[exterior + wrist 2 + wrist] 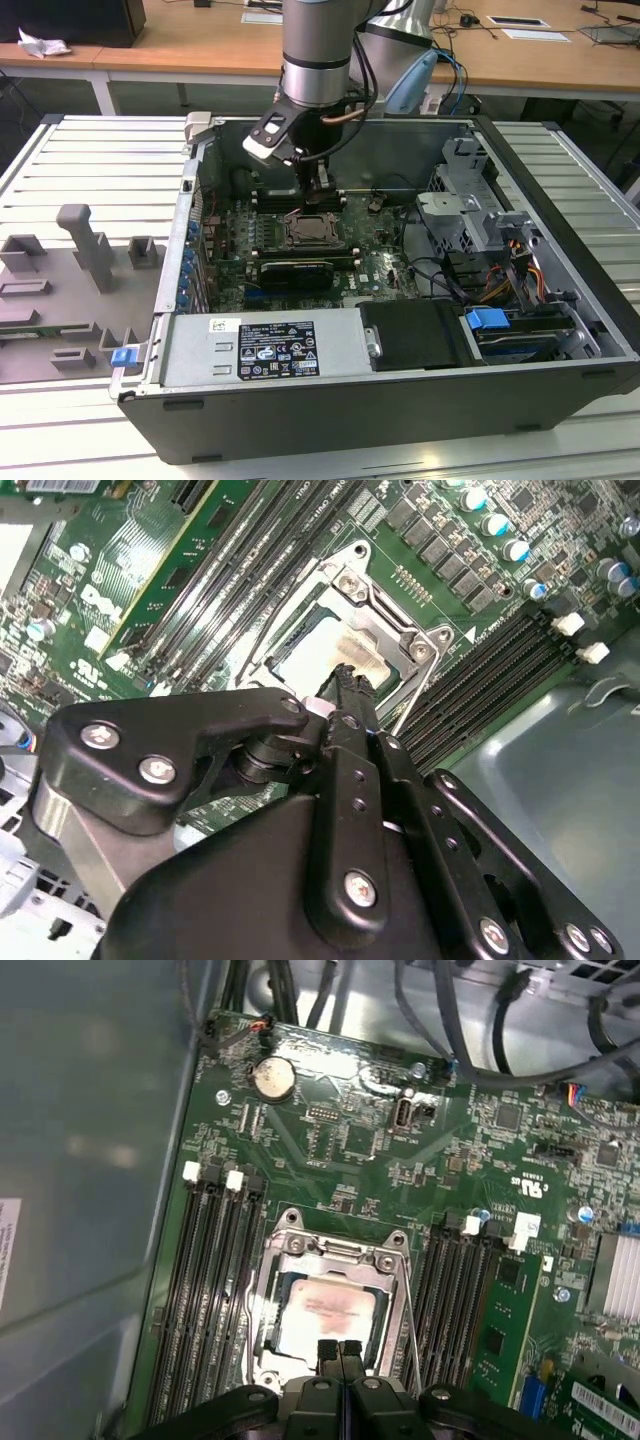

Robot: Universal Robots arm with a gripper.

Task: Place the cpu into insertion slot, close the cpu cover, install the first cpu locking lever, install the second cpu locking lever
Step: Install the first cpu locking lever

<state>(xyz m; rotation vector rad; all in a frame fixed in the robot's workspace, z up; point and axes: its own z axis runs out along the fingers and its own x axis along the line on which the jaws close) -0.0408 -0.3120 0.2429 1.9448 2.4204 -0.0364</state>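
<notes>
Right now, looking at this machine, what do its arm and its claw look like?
The arm is a silvery-grey tube with a dark band and a light blue joint cap; black cables run alongside. The gripper is matt black, built of jointed links fastened with shiny silver screws.

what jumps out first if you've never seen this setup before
In the exterior view, an open computer case lies on its side on a slatted table, and the robot arm reaches down into it. In the first wrist view the gripper, its fingers pressed together, hangs just over the edge of the cpu, which is framed by the silvery cpu cover between rows of black memory slots.
</notes>
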